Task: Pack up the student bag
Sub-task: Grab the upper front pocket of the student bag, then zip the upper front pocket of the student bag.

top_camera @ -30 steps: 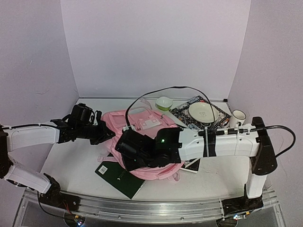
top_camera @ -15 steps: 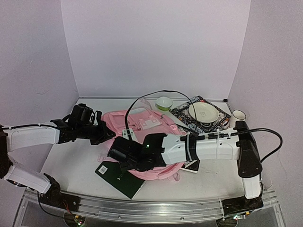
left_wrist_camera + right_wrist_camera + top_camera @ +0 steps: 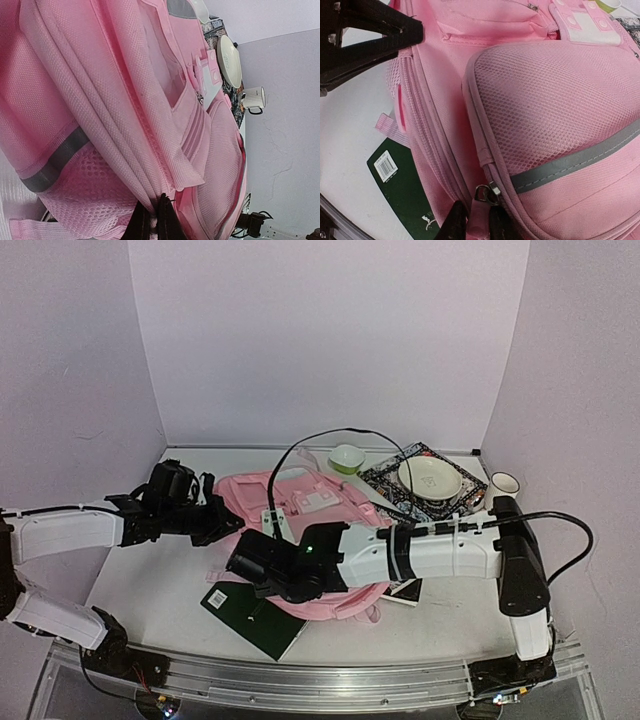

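One student bag [image 3: 310, 498] lies flat in the middle of the counter [image 3: 150, 580], pink and by far the biggest thing here. Its front pockets face up. Two arms work on it, one from each side.

The left gripper [image 3: 154, 212] is at the bag's left edge. Its two fingers are squeezed together on a fold of pink fabric along a seam, so it is holding the bag. Just beside that pinch runs one grey reflective strip [image 3: 57, 160] over a mesh side pocket.

The right gripper [image 3: 476, 220] is at the near-left corner of the bag. Its jaws are narrow, and one pink zip pull [image 3: 478, 206] is caught between the two fingertips, right below the metal slider. A second grey strip [image 3: 570, 162] crosses the mesh pocket next to it.

On the near side, one dark green book [image 3: 250, 612] lies flat on the counter, partly under the bag's edge. It carries a single white barcode label [image 3: 386, 166]. The corner of another book [image 3: 405, 590] shows under the right arm.

Beyond the bag to the far right there is one green bowl [image 3: 347, 457] and one pale plate [image 3: 430, 477]. The plate rests on one patterned board [image 3: 380, 480]. One white mug [image 3: 503, 483] stands just to the right of the board.
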